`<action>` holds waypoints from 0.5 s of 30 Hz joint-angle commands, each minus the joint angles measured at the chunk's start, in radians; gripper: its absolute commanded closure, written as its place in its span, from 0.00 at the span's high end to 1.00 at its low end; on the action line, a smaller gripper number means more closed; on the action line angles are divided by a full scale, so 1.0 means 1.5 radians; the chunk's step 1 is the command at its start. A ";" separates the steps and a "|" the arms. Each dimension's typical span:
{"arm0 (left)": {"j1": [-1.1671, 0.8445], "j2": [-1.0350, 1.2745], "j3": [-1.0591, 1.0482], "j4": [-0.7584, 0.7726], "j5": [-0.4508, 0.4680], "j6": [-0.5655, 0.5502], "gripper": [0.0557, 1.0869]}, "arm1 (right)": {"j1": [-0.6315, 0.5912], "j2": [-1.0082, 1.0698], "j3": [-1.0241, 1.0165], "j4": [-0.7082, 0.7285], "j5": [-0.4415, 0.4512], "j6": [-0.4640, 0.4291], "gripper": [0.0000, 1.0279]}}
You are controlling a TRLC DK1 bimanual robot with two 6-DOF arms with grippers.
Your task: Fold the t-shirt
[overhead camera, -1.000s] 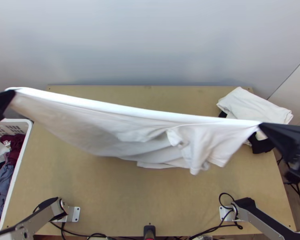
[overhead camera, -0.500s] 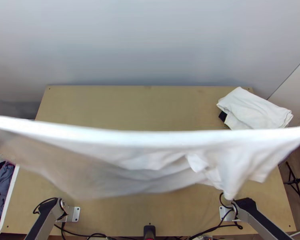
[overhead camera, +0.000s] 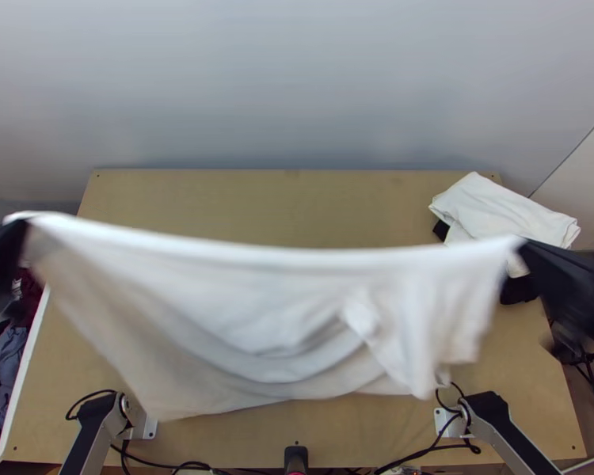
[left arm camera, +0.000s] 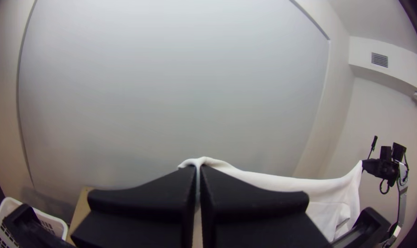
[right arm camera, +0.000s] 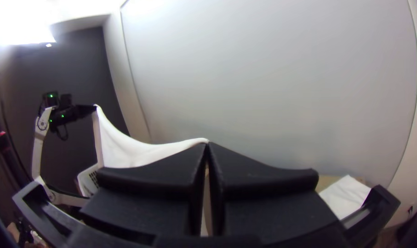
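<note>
Pale grey wall [overhead camera: 297, 87] behind light wooden tabletop [overhead camera: 281, 202]. Far left, white basket [overhead camera: 21, 372] of dark clothes. Left tool [overhead camera: 24, 223] pinches one end of white t-shirt [overhead camera: 273, 317], now inward from view's edge, where it reached half second ago. T-shirt hangs over tabletop, upper edge sagging, folds and bunching toward right. Right tool [overhead camera: 522, 244] clamps other end, likewise farther in. Beyond: folded white cloth [overhead camera: 499, 207].
</note>
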 commanded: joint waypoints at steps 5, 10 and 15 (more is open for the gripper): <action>-0.089 0.074 -0.469 0.363 -0.031 -0.005 0.04 | -0.061 0.161 -0.340 0.226 0.001 -0.070 0.03; -0.142 0.248 -0.462 0.477 -0.069 -0.016 0.04 | -0.098 0.294 -0.315 0.282 -0.002 -0.072 0.03; -0.173 0.466 -0.356 0.517 -0.112 -0.003 0.04 | -0.102 0.474 -0.225 0.294 0.005 -0.089 0.03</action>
